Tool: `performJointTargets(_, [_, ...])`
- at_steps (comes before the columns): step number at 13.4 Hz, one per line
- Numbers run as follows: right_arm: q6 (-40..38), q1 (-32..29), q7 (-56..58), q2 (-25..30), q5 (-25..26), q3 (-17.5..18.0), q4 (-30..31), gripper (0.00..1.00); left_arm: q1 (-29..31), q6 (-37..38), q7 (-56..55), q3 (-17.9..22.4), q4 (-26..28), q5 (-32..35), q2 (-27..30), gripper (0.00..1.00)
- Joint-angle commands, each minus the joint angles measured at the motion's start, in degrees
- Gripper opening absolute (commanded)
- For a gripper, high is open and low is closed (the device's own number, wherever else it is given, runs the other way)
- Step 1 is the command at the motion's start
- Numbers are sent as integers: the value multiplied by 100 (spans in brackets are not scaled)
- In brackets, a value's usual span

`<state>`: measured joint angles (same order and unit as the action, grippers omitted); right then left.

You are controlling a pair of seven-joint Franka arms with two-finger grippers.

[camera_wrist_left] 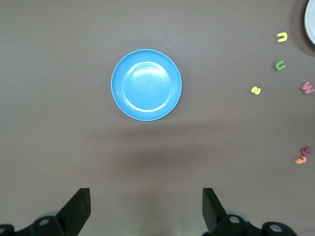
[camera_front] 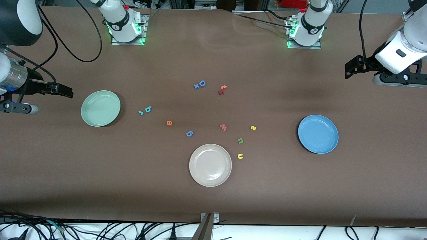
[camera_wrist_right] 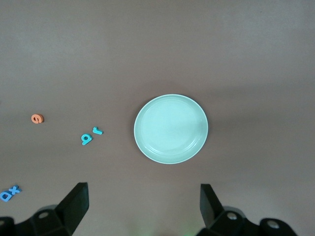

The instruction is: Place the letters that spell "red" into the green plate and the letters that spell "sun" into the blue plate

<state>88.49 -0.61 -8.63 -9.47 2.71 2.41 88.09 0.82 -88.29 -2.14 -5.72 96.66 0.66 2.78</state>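
Note:
The green plate (camera_front: 100, 108) (camera_wrist_right: 171, 129) lies empty toward the right arm's end of the table. The blue plate (camera_front: 318, 134) (camera_wrist_left: 146, 84) lies empty toward the left arm's end. Between them on the table lie the teal r (camera_front: 141, 112) (camera_wrist_right: 98, 131), teal d (camera_front: 148, 108) (camera_wrist_right: 86, 139) and orange e (camera_front: 169, 123) (camera_wrist_right: 37, 118). The yellow s (camera_front: 253, 127) (camera_wrist_left: 255, 90), green n (camera_front: 240, 141) (camera_wrist_left: 280, 65) and yellow u (camera_front: 240, 156) (camera_wrist_left: 281, 37) are closer to the blue plate. My right gripper (camera_front: 65, 90) (camera_wrist_right: 143, 204) hangs open and empty over bare table beside the green plate. My left gripper (camera_front: 350, 68) (camera_wrist_left: 146, 206) hangs open and empty over bare table at its own end.
A beige plate (camera_front: 210, 165) sits nearest the front camera, mid-table. Stray letters lie about: a blue g (camera_front: 189, 133), a pink w (camera_front: 223, 127), a blue D (camera_front: 202, 83) with a small x (camera_front: 196, 86), and a small orange and red pair (camera_front: 222, 90).

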Motion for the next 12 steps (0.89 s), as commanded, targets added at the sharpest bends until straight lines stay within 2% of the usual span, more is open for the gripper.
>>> performJointTargets(1, [63,17,2,85,-95,-57,77,100,-3,5,91,-8,73,22,108,100])
performJointTargets(12, [-16,-10,28,85,-104,-74,77,100,-12,5,91,-8,64,22,100,100])
